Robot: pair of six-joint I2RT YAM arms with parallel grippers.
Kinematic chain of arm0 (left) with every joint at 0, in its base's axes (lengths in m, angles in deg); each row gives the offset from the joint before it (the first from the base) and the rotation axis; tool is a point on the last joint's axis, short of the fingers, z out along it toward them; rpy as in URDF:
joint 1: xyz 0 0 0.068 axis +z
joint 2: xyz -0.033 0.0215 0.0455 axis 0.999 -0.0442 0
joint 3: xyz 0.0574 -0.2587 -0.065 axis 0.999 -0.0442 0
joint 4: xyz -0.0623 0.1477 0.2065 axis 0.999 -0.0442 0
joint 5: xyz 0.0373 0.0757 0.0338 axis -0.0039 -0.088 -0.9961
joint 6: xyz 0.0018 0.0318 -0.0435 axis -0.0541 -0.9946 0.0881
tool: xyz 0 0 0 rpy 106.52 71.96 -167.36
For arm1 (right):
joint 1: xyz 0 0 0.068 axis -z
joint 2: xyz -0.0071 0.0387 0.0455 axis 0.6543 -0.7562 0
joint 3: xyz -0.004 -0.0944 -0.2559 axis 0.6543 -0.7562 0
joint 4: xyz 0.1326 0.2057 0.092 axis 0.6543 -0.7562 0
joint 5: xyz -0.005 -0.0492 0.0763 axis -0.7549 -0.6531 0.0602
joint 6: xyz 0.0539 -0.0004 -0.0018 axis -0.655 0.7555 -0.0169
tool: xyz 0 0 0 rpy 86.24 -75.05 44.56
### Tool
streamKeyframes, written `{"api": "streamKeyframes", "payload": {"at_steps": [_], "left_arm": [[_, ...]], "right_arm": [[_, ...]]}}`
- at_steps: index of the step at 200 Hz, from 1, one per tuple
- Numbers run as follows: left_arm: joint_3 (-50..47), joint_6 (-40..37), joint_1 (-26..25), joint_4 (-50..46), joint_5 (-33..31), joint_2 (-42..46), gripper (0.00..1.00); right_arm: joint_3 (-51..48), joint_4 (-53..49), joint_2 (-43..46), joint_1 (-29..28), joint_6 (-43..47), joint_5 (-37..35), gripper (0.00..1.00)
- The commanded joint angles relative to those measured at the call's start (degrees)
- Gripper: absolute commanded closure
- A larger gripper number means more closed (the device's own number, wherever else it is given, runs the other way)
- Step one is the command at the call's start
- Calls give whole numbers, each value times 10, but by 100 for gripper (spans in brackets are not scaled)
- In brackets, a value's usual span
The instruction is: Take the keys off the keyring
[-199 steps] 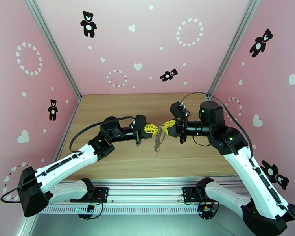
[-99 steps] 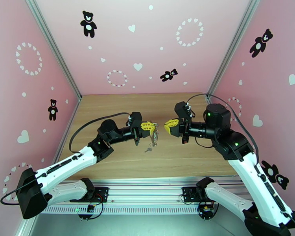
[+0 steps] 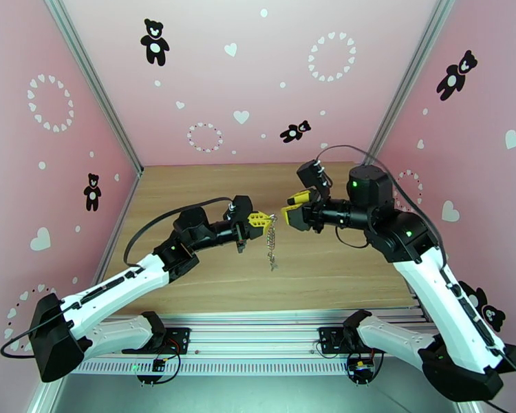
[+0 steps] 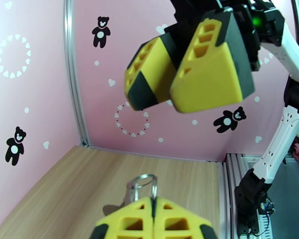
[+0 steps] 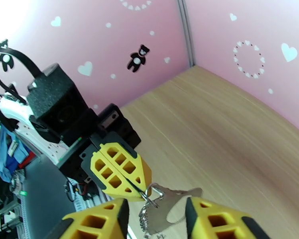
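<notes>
Setting: pink walls point(image 3: 210, 56) printed with bears and hearts, closing in a pale wooden surface point(image 3: 203, 194). We list two arms meeting above its middle.

Item one, the left tool point(image 3: 266, 219): pressed together on the keyring point(image 4: 144, 177), pinching one end so that the thin metal loop sticks out past the tips. The keyring is up in the air, clear of the surface, between the two tools.

Item two, the right tool point(image 3: 289, 208): spread and holding nothing. In the right wrist view its fingers point(image 5: 217, 222) stand either side of the keyring's free end, not touching it as far as we can tell.

Item three, the chain point(image 3: 272, 246): hangs from the keyring with its lower end near the surface. Whether it touches we cannot tell.

Item four, one of the keys point(image 5: 180, 194), as we take it: a flat pale metal piece on the loop. The other we cannot pick out.

Handling, as we judge it: all light, hard, thin, smooth metal, apt to slip between the pads. The chain is limp and liable to swing. The best hold is on the flat of the key, close to the loop, with the loop pinched opposite.

Direction: the loop's long axis runs out from the left tool toward the right tool. The key lies crosswise between the right fingers. The chain's axis is vertical.
</notes>
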Motion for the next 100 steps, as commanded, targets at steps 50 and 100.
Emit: {"api": "streamKeyframes", "payload": {"at_steps": [50, 100], "left_arm": [[20, -64, -18, -25, -76, -16, 100], [12, -67, -23, -9, -89, -18, 100]], "right_arm": [[119, -122, -98, -60, -117, -159, 49], [155, -172, -147, -82, -111, -198, 50]]}}
